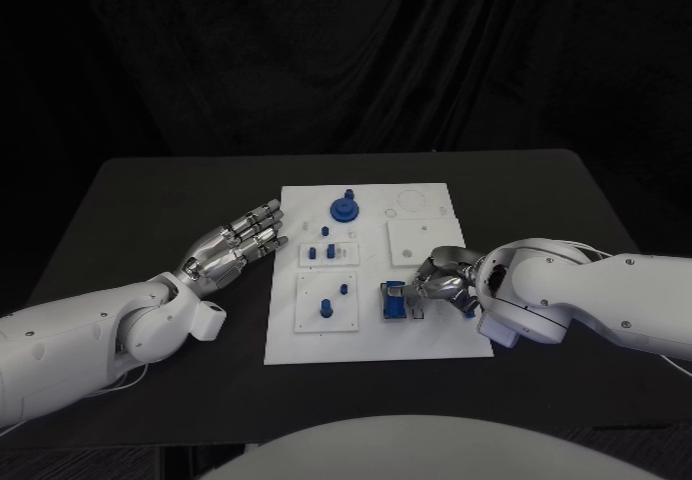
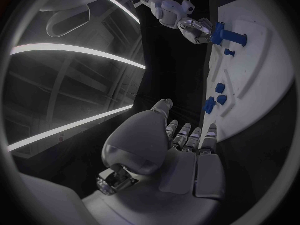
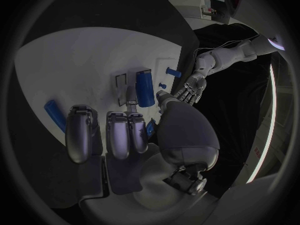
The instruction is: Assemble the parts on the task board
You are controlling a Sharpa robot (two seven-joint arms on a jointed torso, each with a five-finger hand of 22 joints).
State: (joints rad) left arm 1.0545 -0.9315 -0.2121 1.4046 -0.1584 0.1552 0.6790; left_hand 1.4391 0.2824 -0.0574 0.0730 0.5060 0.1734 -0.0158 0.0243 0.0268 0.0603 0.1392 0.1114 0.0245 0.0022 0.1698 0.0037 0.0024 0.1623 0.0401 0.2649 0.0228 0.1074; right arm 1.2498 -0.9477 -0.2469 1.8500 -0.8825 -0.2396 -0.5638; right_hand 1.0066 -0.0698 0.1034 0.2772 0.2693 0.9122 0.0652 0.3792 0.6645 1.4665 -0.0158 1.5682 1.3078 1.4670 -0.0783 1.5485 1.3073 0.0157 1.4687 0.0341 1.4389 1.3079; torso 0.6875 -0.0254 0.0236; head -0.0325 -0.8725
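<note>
The white task board point(image 1: 433, 335) lies mid-table. Near its front right, my right hand point(image 1: 440, 285) is letting go of a long blue part point(image 1: 392, 302), low over the board. The right wrist view shows that blue part point(image 3: 144, 89) just past the fingers point(image 3: 119, 132), beside a slot. My left hand point(image 1: 238, 245) hovers off the board's left edge with its fingers stretched out and close together, holding nothing. A round blue part with a peg point(image 1: 346, 208) stands at the board's far side. Small blue parts point(image 1: 327, 250) sit on the inset plates.
Two more small blue parts point(image 1: 325, 308) stand in the front-left inset plate. Another blue part point(image 3: 55, 114) lies on the board beside my right hand. The black table point(image 1: 173, 200) runs wide around the board.
</note>
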